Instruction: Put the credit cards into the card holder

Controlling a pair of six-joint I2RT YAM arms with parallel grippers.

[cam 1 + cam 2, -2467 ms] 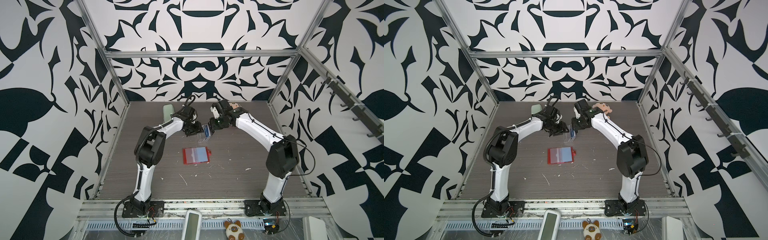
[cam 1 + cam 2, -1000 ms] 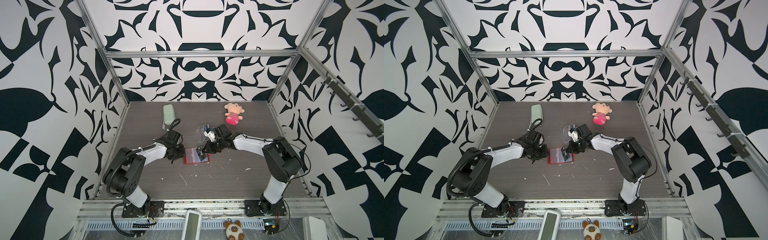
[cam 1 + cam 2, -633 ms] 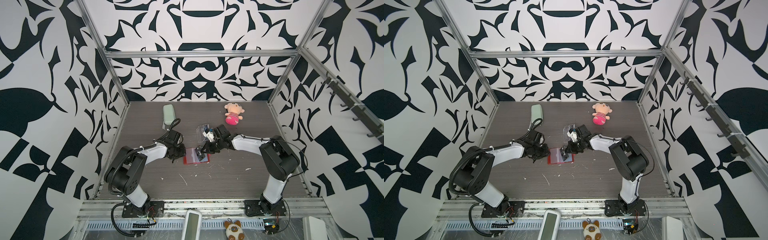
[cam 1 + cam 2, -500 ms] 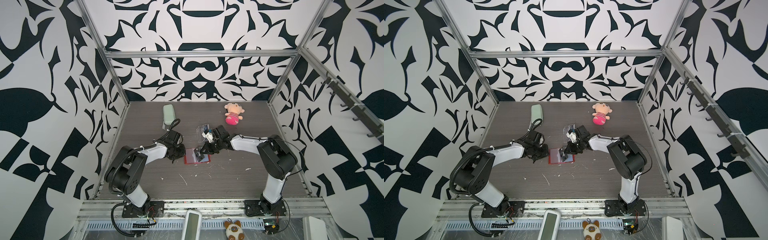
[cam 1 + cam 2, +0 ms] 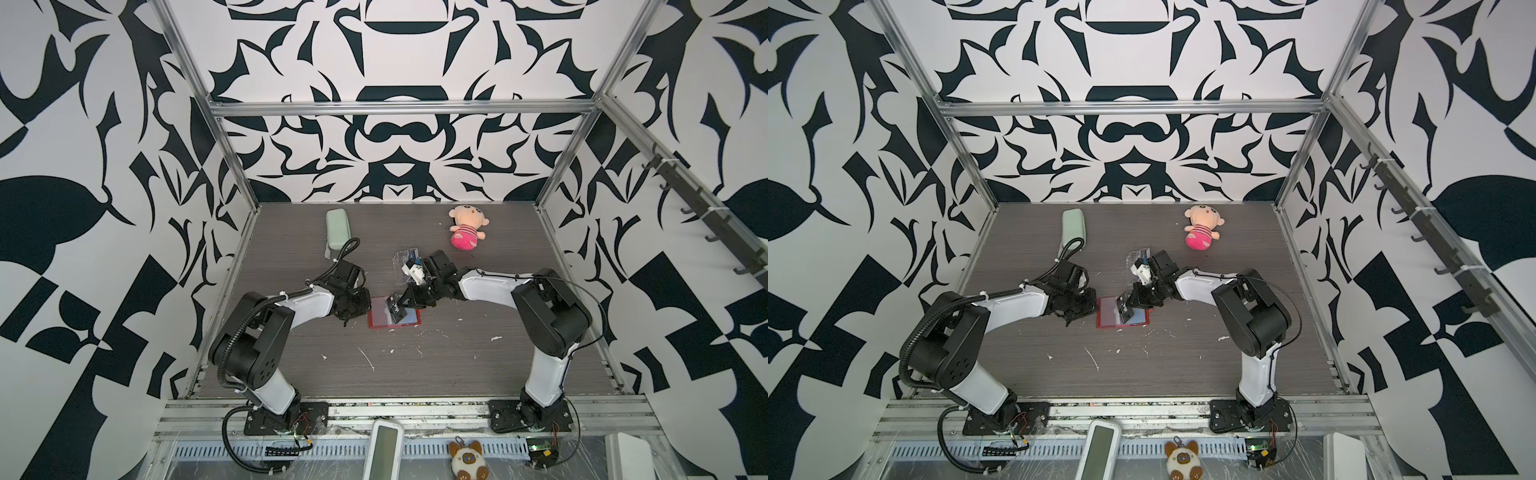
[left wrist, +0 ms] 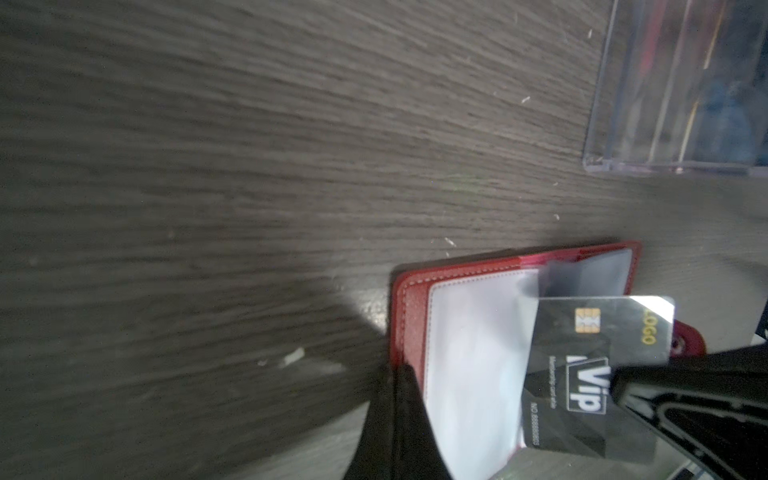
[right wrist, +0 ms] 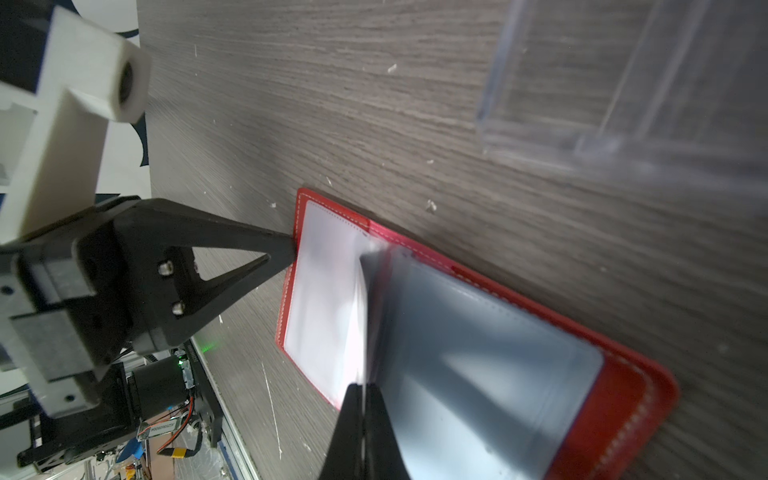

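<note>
Card holder (image 5: 394, 318): open.
Right gripper (image 7: 363, 390): pinching credit card (image 6: 590, 361).
Left gripper (image 7: 290, 250): closed, tips at holder edge.
Risk: card snags sleeve (image 7: 478, 353); holder slides.

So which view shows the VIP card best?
The left wrist view: the card faces the camera, chip and lettering readable. In both top views it is a dark slip over the card holder; the right wrist view catches it edge-on.
</note>
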